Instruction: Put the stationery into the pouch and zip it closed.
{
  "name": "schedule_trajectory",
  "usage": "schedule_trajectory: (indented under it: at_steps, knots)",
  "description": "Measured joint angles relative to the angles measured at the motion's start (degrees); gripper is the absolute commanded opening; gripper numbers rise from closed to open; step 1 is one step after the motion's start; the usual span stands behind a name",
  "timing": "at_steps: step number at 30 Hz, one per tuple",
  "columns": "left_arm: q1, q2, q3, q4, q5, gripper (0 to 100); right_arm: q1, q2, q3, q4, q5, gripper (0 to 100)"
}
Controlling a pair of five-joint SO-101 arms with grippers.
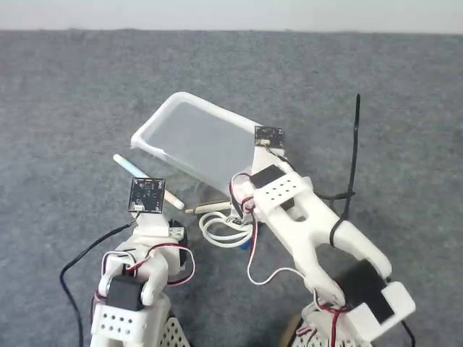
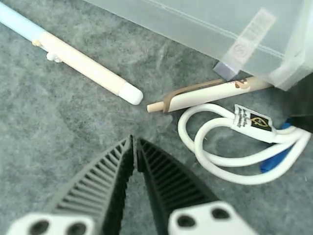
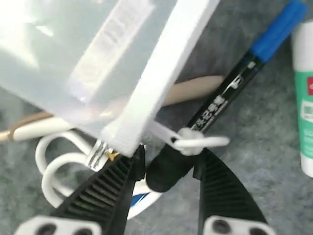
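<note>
The translucent pouch point(image 1: 195, 141) lies at mid-table, its white-edged corner point(image 3: 161, 78) right over my right gripper point(image 3: 171, 152). That gripper is part open around the black end of a blue-capped marker point(image 3: 230, 88), with the white zipper pull point(image 3: 198, 142) lying across the marker. My left gripper point(image 2: 134, 143) is shut on nothing, low over the grey mat, a little short of a beige pen point(image 2: 210, 94) and a pale blue and cream pen point(image 2: 73, 58). A coiled white cable point(image 2: 230, 149) lies beside the beige pen.
A green and white glue stick point(image 3: 305, 112) lies next to the marker. The right arm point(image 1: 311, 224) reaches in from the front right, and the left arm point(image 1: 141, 282) stands at the front left. A black cable point(image 1: 354, 159) rises behind the right arm.
</note>
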Motion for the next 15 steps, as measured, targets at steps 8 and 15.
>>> schedule_trajectory:
  at_steps: [8, 15]
  knots:
    - [0.0, 0.0, 0.0, 0.0, 0.0, 1, 0.6, 0.0, 0.0, 0.1, 0.0, 1.8]
    - [0.0, 0.0, 0.0, 0.0, 0.0, 1, 0.4, -5.6, 0.0, 6.2, 6.7, 0.6]
